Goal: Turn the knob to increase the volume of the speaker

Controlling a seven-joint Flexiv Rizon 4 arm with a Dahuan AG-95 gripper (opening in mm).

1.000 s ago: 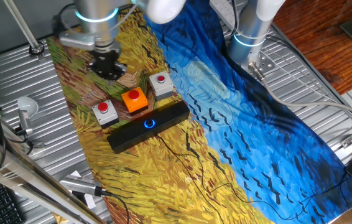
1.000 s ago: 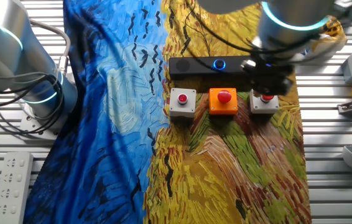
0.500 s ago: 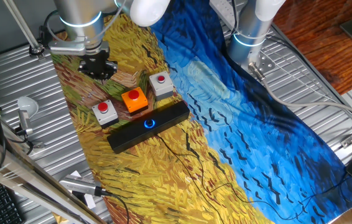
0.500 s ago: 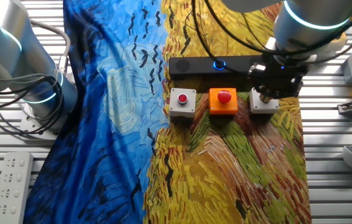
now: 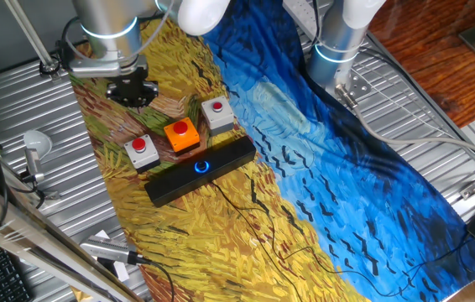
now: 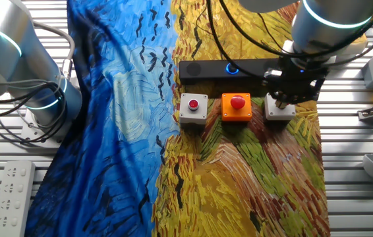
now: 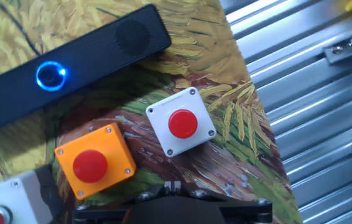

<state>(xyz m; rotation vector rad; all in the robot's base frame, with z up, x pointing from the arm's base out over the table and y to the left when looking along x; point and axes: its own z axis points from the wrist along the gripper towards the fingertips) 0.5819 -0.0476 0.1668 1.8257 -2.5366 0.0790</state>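
Tool hangs apart from speaker, jaw opening hidden.

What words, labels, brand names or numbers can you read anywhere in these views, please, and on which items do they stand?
No readable text in any view.
The speaker: no brand or marking shows; only the blue ring round the knob.
The grey button box and the orange button box: plain, no lettering.
The power strip: any markings are too small to read.

The hand hides the speaker's right end; its fingers unseen.
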